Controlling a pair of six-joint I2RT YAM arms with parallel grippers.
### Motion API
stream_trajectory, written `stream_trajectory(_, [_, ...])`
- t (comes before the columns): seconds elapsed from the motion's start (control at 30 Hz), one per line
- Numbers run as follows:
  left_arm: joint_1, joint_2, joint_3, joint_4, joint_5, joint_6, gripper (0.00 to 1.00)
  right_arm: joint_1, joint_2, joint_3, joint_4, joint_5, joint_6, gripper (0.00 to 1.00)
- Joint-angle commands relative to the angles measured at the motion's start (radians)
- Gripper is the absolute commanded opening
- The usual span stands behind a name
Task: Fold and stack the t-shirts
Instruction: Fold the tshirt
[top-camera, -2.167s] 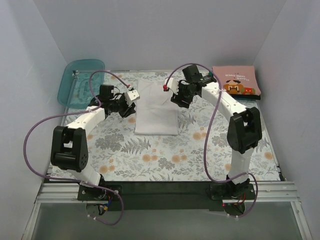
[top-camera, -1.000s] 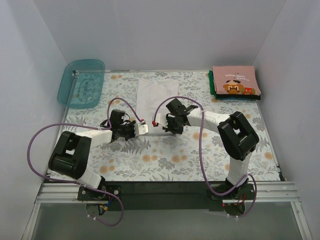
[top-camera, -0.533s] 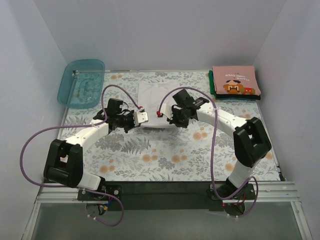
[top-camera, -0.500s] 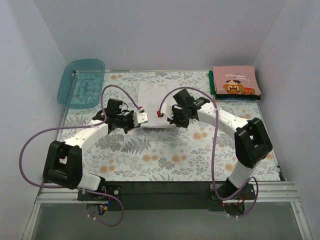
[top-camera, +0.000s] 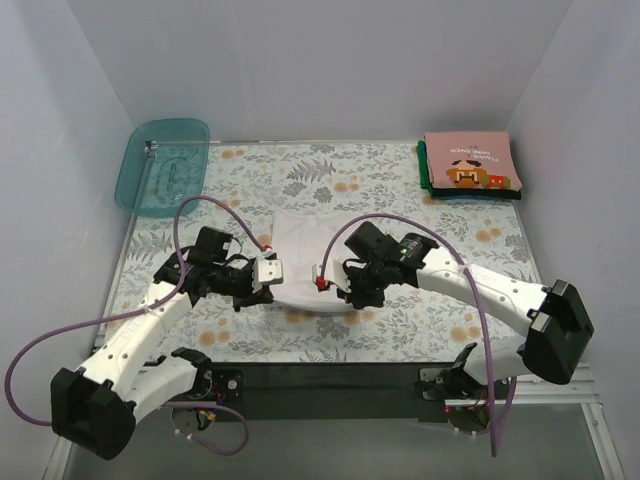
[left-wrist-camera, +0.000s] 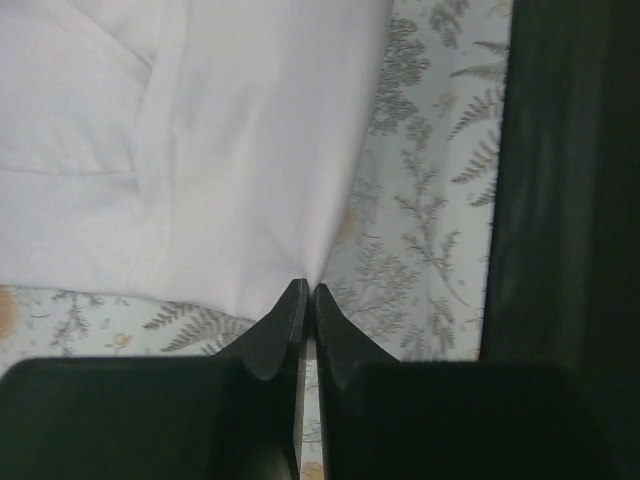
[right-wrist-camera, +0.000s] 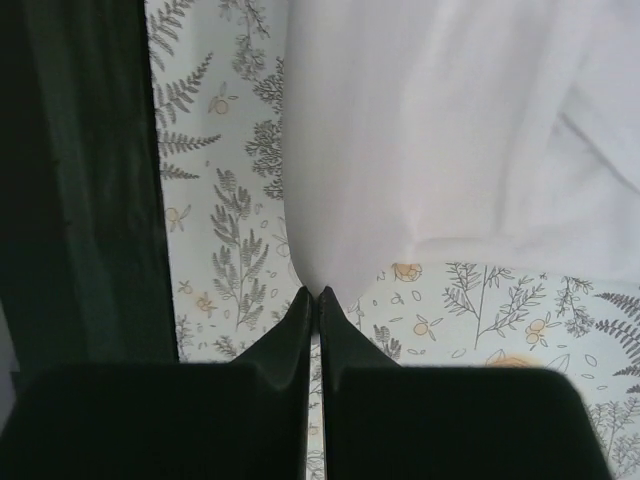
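Note:
A plain white t-shirt (top-camera: 305, 250) lies partly folded near the front middle of the table, its near edge lifted off the cloth. My left gripper (top-camera: 268, 277) is shut on that edge's left corner; in the left wrist view the white t-shirt (left-wrist-camera: 190, 150) runs to a pinch at the gripper (left-wrist-camera: 306, 290). My right gripper (top-camera: 326, 283) is shut on the right corner; the white t-shirt (right-wrist-camera: 430, 130) narrows into the gripper (right-wrist-camera: 312, 294). A folded salmon-pink t-shirt (top-camera: 472, 163) with a pixel face lies on a dark green one (top-camera: 428, 180) at the back right.
A translucent teal plastic tray (top-camera: 163, 164) sits at the back left corner. The floral tablecloth (top-camera: 400, 220) covers the table. A black strip (top-camera: 330, 365) runs along the near edge, close behind both grippers. White walls close in the back and both sides.
Both grippers have drawn back toward the near edge, pulling the white t-shirt with them from the back middle of the table. Both have closed on its corners.

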Motion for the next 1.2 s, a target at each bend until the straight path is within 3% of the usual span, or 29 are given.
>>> stream_trajectory(0.0, [-0.014,-0.110,-0.007,-0.148,0.058,-0.095,0.00,-0.001,-0.059,0.023,-0.077,-0.103,0.071,0.01])
stream_trajectory(0.13, [-0.012,-0.081,0.087,-0.145,0.058,-0.189,0.00,-0.018,0.002,0.125,-0.106,-0.044,0.006,0.01])
stream_trajectory(0.27, [0.028,0.063,0.183,-0.045,0.029,-0.204,0.00,-0.090,0.127,0.251,-0.107,0.012,-0.099,0.01])
stream_trajectory(0.4, [0.139,0.289,0.290,0.141,0.051,-0.215,0.00,-0.205,0.265,0.388,-0.107,0.027,-0.188,0.01])
stream_trajectory(0.6, [0.155,0.633,0.471,0.324,-0.024,-0.243,0.00,-0.302,0.524,0.601,-0.107,0.041,-0.290,0.01])
stream_trajectory(0.8, [0.154,0.916,0.620,0.369,-0.092,-0.310,0.00,-0.354,0.739,0.696,-0.095,0.052,-0.311,0.01])
stream_trajectory(0.97, [0.146,0.974,0.602,0.386,-0.111,-0.345,0.00,-0.364,0.794,0.656,-0.026,0.065,-0.290,0.01])
stream_trajectory(1.17, [0.101,0.803,0.366,0.360,-0.112,-0.339,0.00,-0.339,0.742,0.533,-0.017,0.021,-0.248,0.01])
